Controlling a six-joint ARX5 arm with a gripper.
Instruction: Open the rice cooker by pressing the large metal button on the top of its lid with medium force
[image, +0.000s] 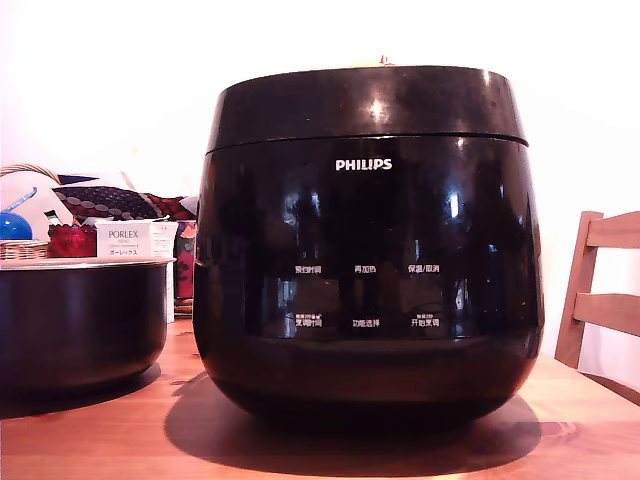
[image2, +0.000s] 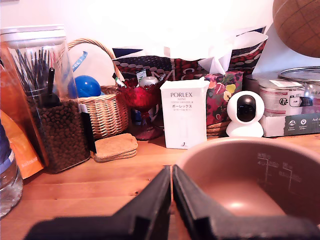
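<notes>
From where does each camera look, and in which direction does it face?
Exterior view: low, near table height, facing the front of the rice cooker; its lid is closed and the button barely shows above it. No part of the robot appears.
Wrist view: on the arm, looking forward over the shut fingers toward the clutter at the wall; the cooker is not visible.
Shared: the PORLEX box, the wicker basket and the inner pot.

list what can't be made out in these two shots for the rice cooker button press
- Button: exterior view shows it edge-on, only a pale bump above the lid; its face is hidden.
- Rice cooker: absent from the wrist view.
- Gripper: absent from the exterior view, so its distance to the button is unknown.
</notes>
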